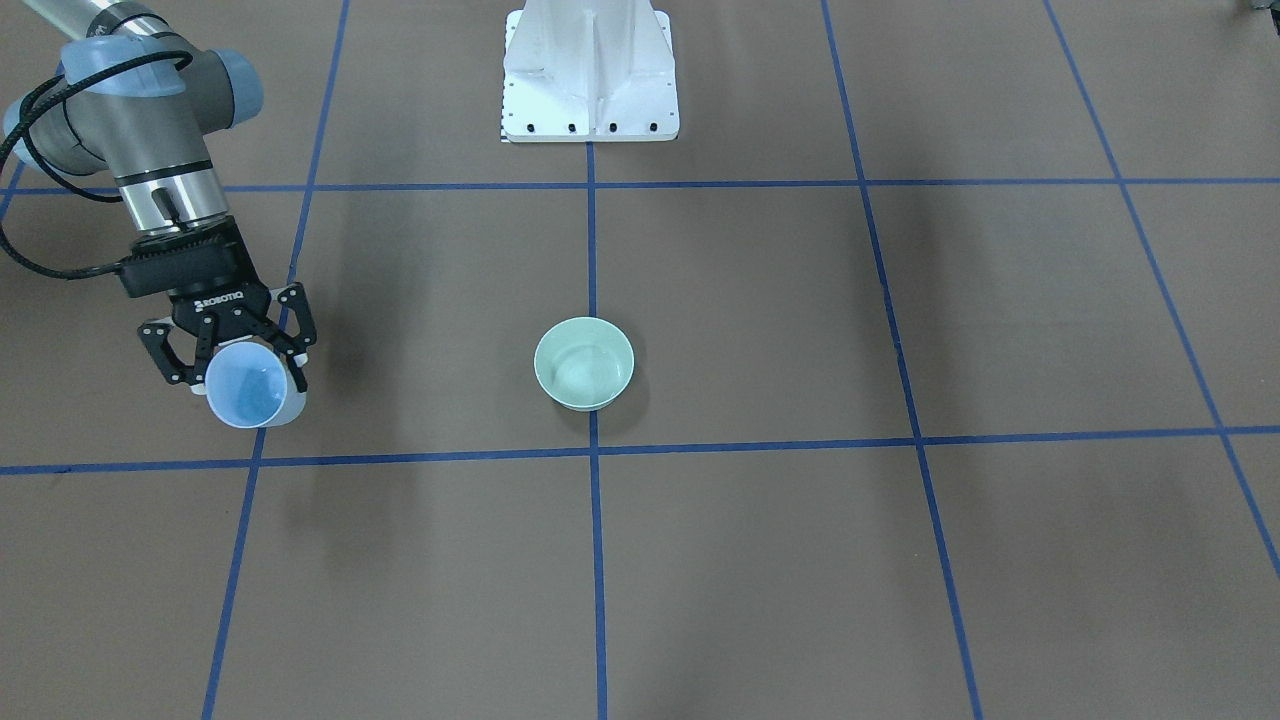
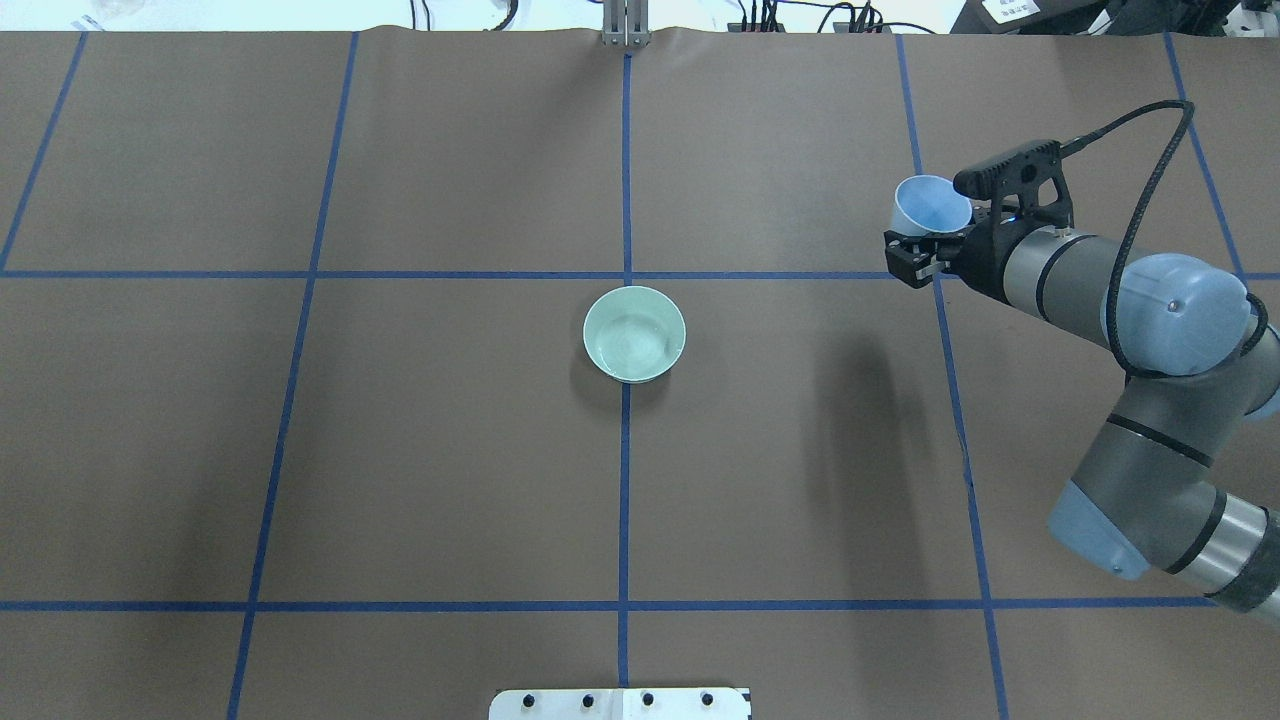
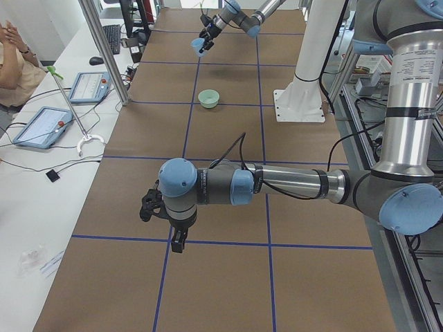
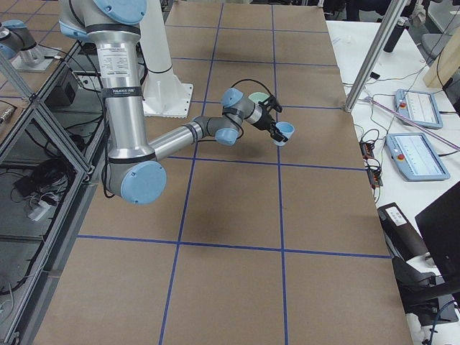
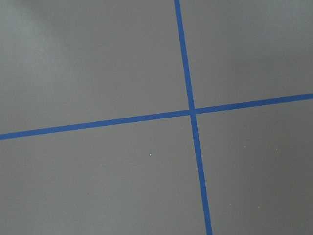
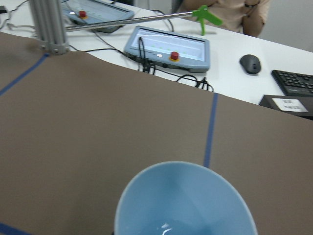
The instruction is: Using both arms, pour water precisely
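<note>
**A:** Overhead exterior misses the left claw (image 3: 178, 242), and the side view can't tell me if it's apart. Mid brown bench (image 2: 400, 450) sits a round, glossy mint-green bowl (image 2: 634, 334).

**B:** Well right, the right claw (image 1: 245, 385) clamps a smooth, tapered pale-blue cup (image 2: 932, 205), water (image 6: 164, 228) glinting inside. I'd level it, centre over the bowl, then tip slowly.

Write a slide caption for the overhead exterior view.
The right arm holds a pale blue plastic cup in its jaws, apart from the mint-green round bowl on a blue tape line.
</note>
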### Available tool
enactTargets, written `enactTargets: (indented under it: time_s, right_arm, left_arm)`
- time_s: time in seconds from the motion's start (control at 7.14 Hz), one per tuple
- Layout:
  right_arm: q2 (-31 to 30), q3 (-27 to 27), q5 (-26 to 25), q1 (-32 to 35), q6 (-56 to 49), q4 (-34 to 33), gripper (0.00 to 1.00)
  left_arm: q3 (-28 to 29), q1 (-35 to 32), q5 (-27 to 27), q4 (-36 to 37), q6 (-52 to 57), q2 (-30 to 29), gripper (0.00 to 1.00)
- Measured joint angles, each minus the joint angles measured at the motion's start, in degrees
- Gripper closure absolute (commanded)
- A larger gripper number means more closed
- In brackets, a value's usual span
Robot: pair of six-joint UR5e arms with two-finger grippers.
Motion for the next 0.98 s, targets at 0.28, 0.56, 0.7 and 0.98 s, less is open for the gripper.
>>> enactTargets:
  time_s: [0.28,0.56,0.7,0.98]
  right_arm:
    - [3.6,-0.6,8.9,-0.9,-6.3,0.9,1.00]
    - [8.9,-1.1,12.2,-3.7,-11.2,-4.9,1.00]
    - [13.2,-1.1,12.4,-5.1,-11.9,-12.3,1.00]
    - [20.6,-1.1,12.4,-6.9,-12.0,-27.1,1.00]
  left_arm:
    - [-1.1,-0.2,-0.1,0.1,-0.1,1.1,0.00]
    - [-1.3,-0.3,-0.1,0.2,-0.1,1.2,0.00]
    - [-1.3,-0.3,-0.1,0.2,-0.1,1.3,0.00]
    - [-1.3,-0.4,-0.1,0.2,-0.1,2.0,0.00]
